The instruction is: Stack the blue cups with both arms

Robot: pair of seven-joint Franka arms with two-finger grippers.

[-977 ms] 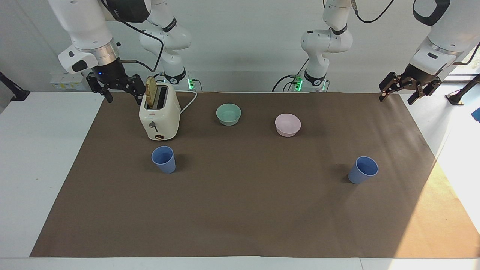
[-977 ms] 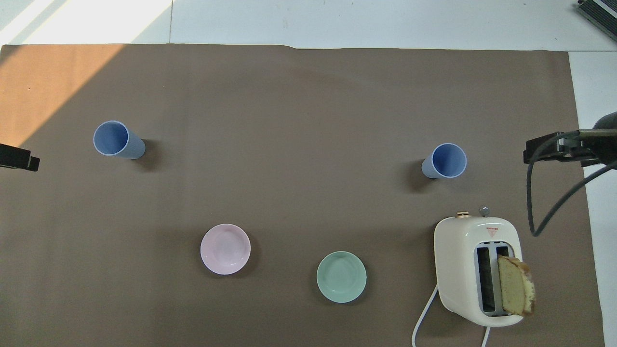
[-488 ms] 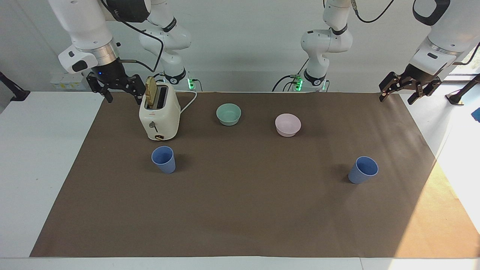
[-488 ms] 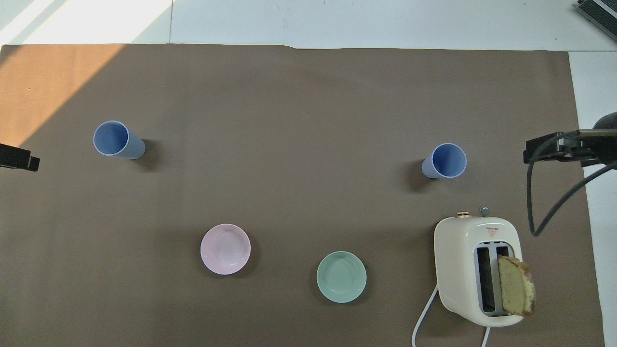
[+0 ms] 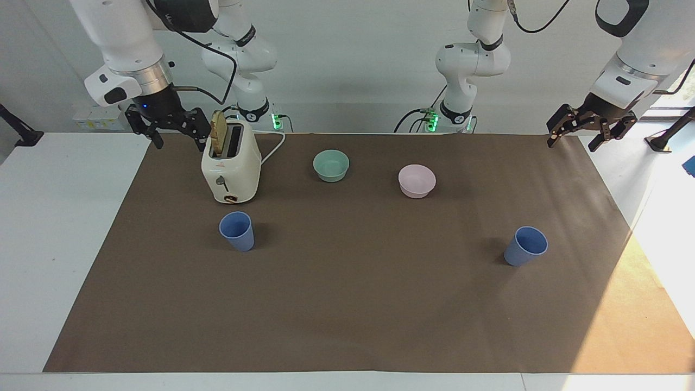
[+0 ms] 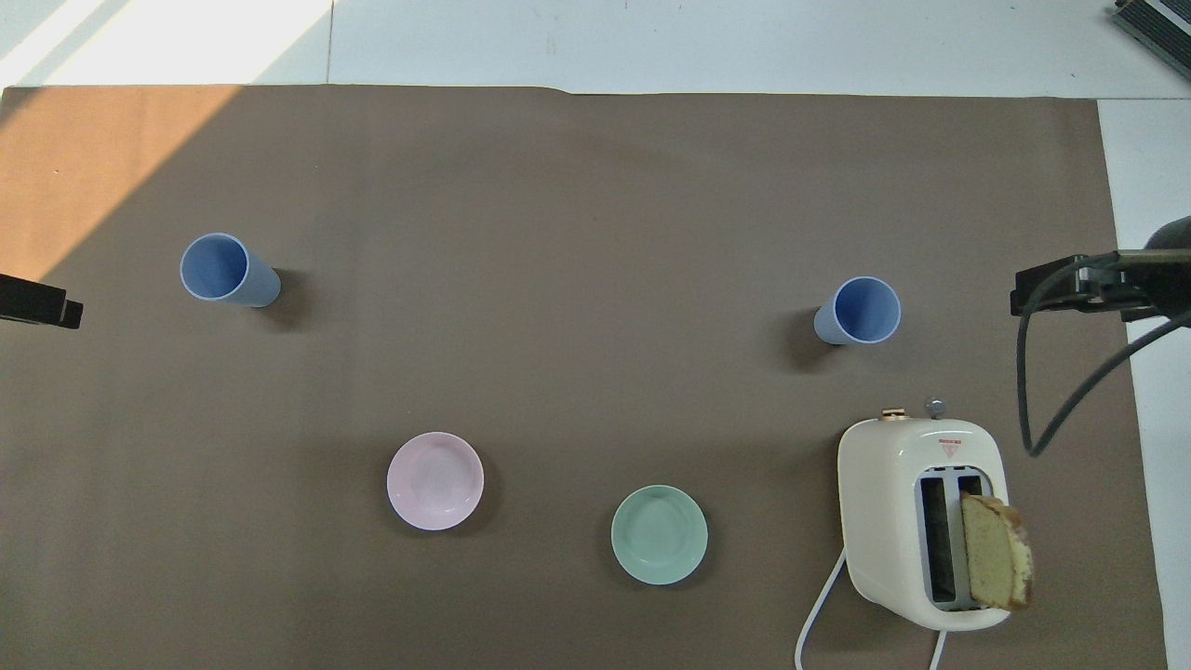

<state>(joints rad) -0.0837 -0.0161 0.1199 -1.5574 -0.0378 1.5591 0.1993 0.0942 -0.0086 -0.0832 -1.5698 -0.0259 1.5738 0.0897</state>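
Two blue cups stand upright and empty on the brown mat. One cup [image 5: 237, 231] [image 6: 858, 312] is toward the right arm's end, just farther from the robots than the toaster. The other cup [image 5: 525, 246] [image 6: 228, 270] is toward the left arm's end. My right gripper [image 5: 176, 142] hangs open and empty in the air over the mat's edge beside the toaster; its tip shows in the overhead view [image 6: 1070, 288]. My left gripper [image 5: 574, 142] hangs open and empty over the mat's corner at the left arm's end; only its tip [image 6: 37, 305] shows from overhead.
A cream toaster [image 5: 231, 168] [image 6: 921, 521] with a bread slice [image 5: 219, 133] sticking up stands at the right arm's end, its white cord trailing toward the robots. A teal bowl [image 5: 331, 165] [image 6: 659, 534] and a pink bowl [image 5: 416, 180] [image 6: 434, 480] sit nearer to the robots than the cups.
The left gripper has drifted very slightly. The cups, bowls, toaster and right gripper have not moved.
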